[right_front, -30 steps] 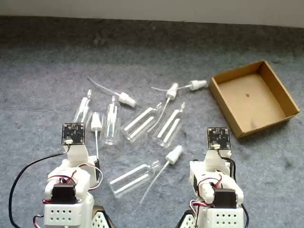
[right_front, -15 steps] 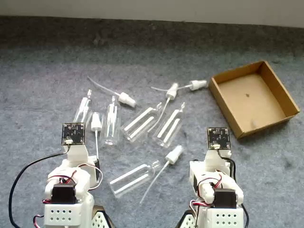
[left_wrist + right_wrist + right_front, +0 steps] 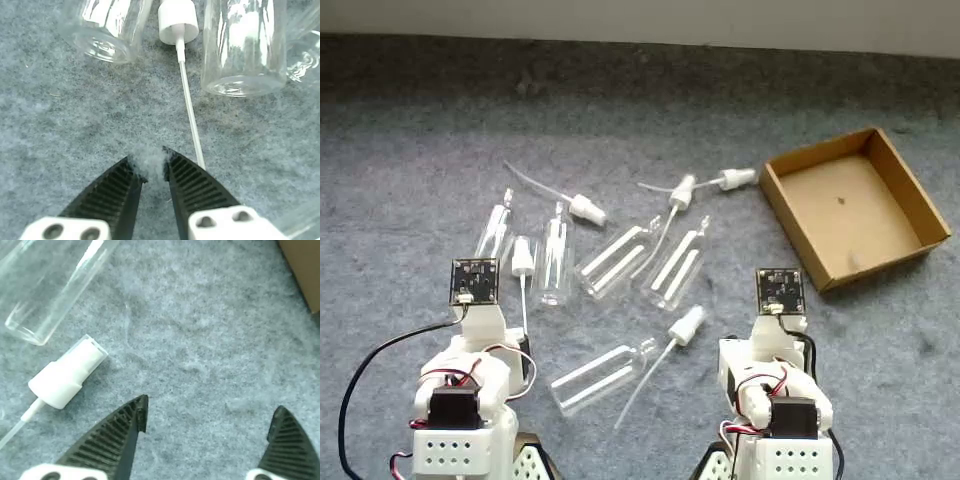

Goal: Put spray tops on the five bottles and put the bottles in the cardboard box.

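Left gripper nearly closed, empty, tips low over the grey table. The dip tube of a spray top runs just beside one finger. Right gripper wide open, empty, another spray top near one tip. Five bottles lie uncapped on the table, cardboard box apart from them.
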Action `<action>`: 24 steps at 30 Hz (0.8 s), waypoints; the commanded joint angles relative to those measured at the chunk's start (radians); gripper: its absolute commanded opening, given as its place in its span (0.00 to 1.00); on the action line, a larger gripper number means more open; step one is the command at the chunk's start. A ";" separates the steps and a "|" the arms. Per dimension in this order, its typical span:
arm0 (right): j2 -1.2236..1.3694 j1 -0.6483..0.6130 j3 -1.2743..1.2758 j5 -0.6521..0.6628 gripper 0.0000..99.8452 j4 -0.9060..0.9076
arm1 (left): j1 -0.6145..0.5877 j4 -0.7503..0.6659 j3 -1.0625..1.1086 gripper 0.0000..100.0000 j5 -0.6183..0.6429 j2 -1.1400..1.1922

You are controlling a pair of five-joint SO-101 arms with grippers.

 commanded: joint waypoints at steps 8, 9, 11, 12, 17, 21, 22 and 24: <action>-0.012 -0.004 0.147 -0.009 0.34 0.007 | -0.015 0.003 0.018 0.01 0.009 -0.008; -0.012 -0.004 0.147 -0.009 0.32 0.007 | -0.015 0.003 0.018 0.01 0.009 -0.008; -0.012 -0.004 0.147 -0.002 0.25 0.005 | -0.015 0.005 0.018 0.01 0.009 -0.008; -0.012 -0.004 0.147 0.000 0.22 0.004 | -0.015 0.005 0.018 0.01 0.009 -0.008; -0.012 -0.005 0.147 0.000 0.12 0.004 | -0.015 0.005 0.018 0.01 0.008 -0.008; -0.012 -0.005 0.147 -0.002 0.08 0.004 | -0.015 0.006 0.018 0.01 0.008 -0.008; -0.012 -0.005 0.147 -0.002 0.06 0.004 | -0.015 0.008 0.018 0.01 0.008 -0.008; -0.012 -0.005 0.147 -0.002 0.02 0.004 | -0.015 0.008 0.018 0.01 0.008 -0.008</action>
